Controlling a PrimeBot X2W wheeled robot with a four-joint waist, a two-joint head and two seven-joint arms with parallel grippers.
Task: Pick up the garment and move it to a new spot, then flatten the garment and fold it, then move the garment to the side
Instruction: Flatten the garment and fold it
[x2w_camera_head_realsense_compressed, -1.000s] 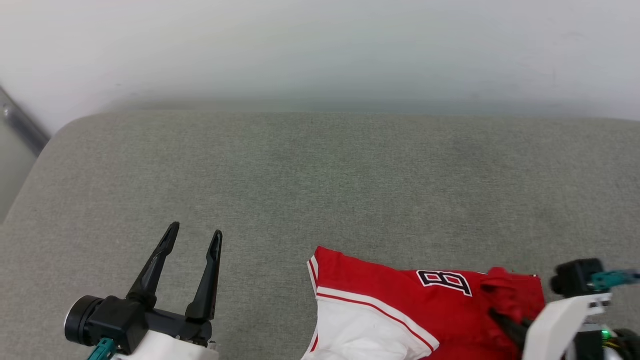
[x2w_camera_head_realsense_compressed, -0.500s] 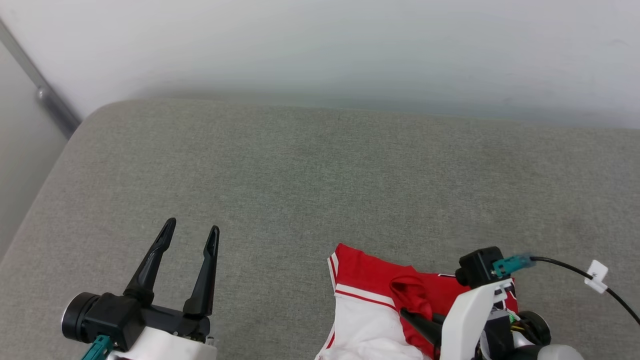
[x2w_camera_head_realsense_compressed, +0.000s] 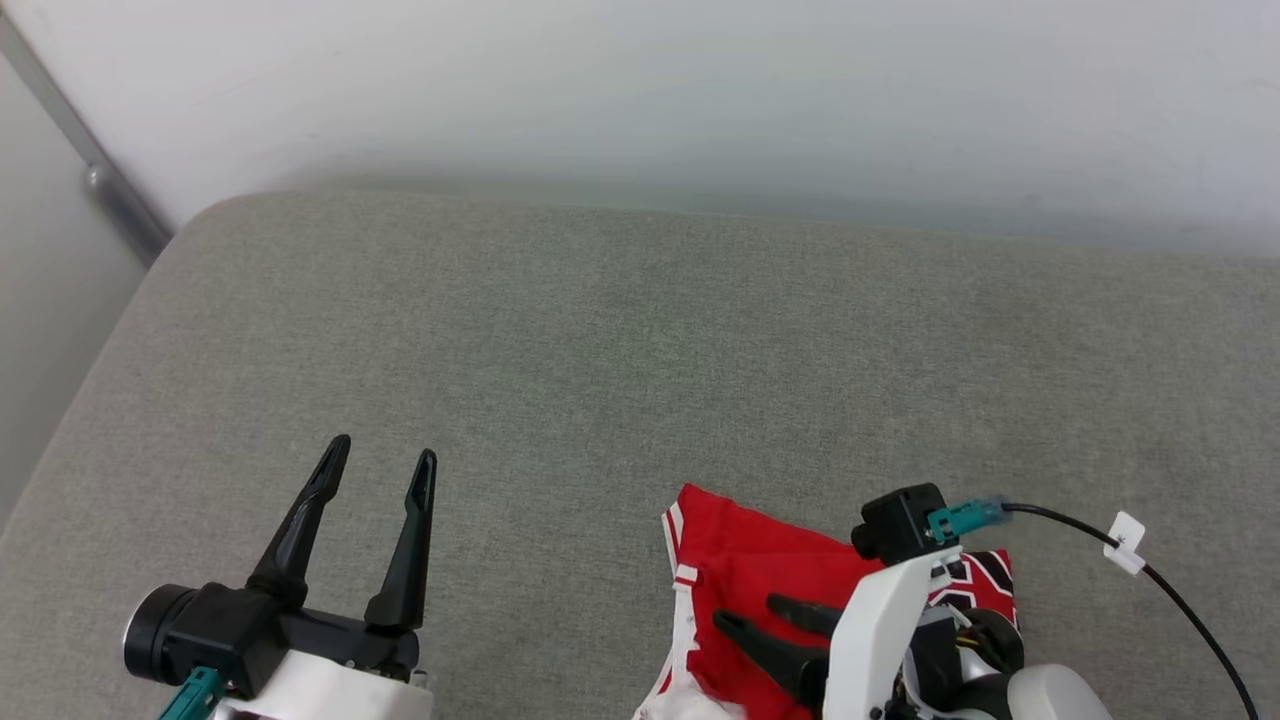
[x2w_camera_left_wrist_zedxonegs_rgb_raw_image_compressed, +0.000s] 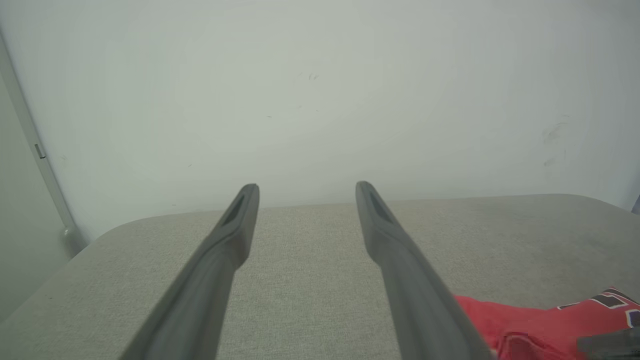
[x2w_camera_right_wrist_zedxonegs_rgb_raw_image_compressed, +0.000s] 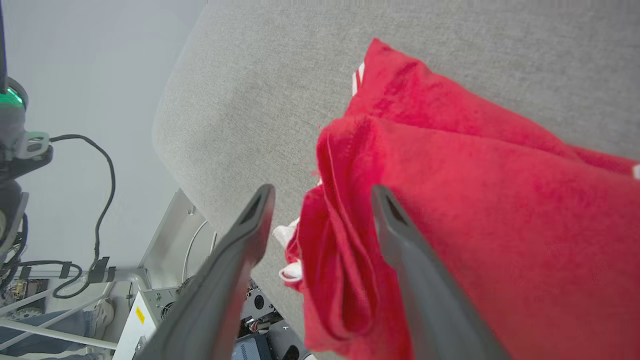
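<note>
The garment (x2w_camera_head_realsense_compressed: 760, 560) lies bunched at the near edge of the grey fabric-covered desk (x2w_camera_head_realsense_compressed: 600, 350), right of the middle in the head view, and its lower part runs out of that view's bottom. It is mostly red there, with a strip of red-and-white trim along its left edge, a bit of white cloth at the bottom and dark-and-white lettering (x2w_camera_head_realsense_compressed: 975, 575) showing beside my right wrist.

My right end effector (x2w_camera_head_realsense_compressed: 748, 612) sits low over the red cloth, its two dark fingers apart and pointing toward my left. In the right wrist view the garment (x2w_camera_right_wrist_zedxonegs_rgb_raw_image_compressed: 475, 200) is a heap of soft folds. One thick fold rises between the spread fingers of my right end effector (x2w_camera_right_wrist_zedxonegs_rgb_raw_image_compressed: 322, 192) without being pinched, and I cannot tell whether a finger touches the cloth.

My left end effector (x2w_camera_head_realsense_compressed: 384, 452) is well apart from the garment, over bare desk at the lower left, its fingers spread with nothing between them. In the left wrist view my left end effector (x2w_camera_left_wrist_zedxonegs_rgb_raw_image_compressed: 307, 189) points across the desk at the white wall (x2w_camera_left_wrist_zedxonegs_rgb_raw_image_compressed: 320, 90), with the garment (x2w_camera_left_wrist_zedxonegs_rgb_raw_image_compressed: 525, 320) at the lower right corner.

A black cable (x2w_camera_head_realsense_compressed: 1190, 620) with a white tag trails off from my right wrist camera (x2w_camera_head_realsense_compressed: 900, 520).
</note>
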